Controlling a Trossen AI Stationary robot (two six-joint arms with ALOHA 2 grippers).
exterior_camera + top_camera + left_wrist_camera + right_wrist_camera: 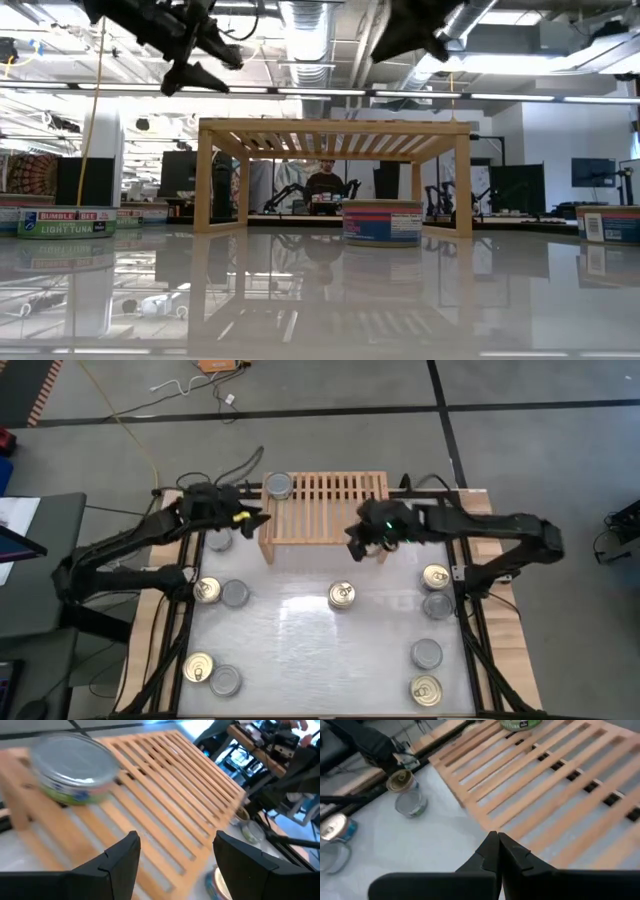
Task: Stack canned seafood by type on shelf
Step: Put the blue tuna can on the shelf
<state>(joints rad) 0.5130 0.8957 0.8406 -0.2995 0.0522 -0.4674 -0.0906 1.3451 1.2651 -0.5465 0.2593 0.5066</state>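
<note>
My right gripper (362, 547), fingers pressed together and empty, hangs off the shelf's (325, 510) near right corner; my left gripper (255, 517), fingers spread and empty, sits beside the far-left corner, where one silver-topped tin (278, 486) rests. The nearest loose tin, a gold-lidded one (341, 596), lies nearer the right gripper, I judge.

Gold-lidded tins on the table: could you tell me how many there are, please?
5: two left tins, one centre tin, two right tins; arms may hide others.
</note>
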